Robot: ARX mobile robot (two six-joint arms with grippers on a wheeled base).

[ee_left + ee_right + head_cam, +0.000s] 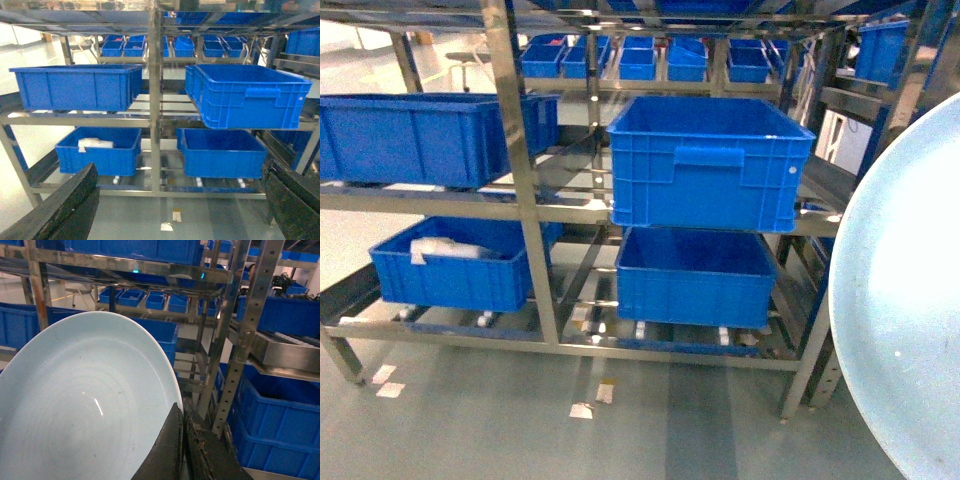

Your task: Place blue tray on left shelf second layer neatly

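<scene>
Blue tray [80,405]: pale, round, glossy, held tilted on edge; its rim is pinched between the dark fingers of the right tool [182,440], the dish spreading up and left of that tool, clear of the rack. Left tool [180,210]: spread wide, nothing between its fingers [65,205], facing the steel rack. Left shelf second layer [75,119]: ahead of and above the left tool, carrying a deep blue crate [75,87]. A second crate [245,95] sits skewed on the neighbouring tier, right of the central upright [156,100]. Lower crates [100,150] rest beneath.
</scene>
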